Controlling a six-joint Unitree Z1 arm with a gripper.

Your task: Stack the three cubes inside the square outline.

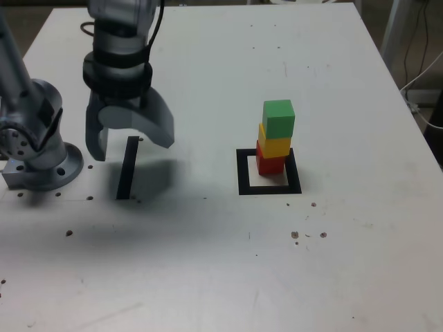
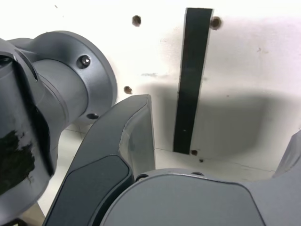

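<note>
While the white table (image 1: 208, 277) lies mostly bare, its far and right edges show in the exterior view, with cables past the right edge. Toward that view's right, the red cube (image 1: 270, 164), yellow cube (image 1: 275, 142) and green cube (image 1: 279, 117) stand stacked inside the square outline (image 1: 243, 173). Well apart on the left, the gripper (image 1: 131, 142) hangs spread and empty above the black strip (image 1: 127, 169), beside the arm base (image 1: 41, 162).
</note>
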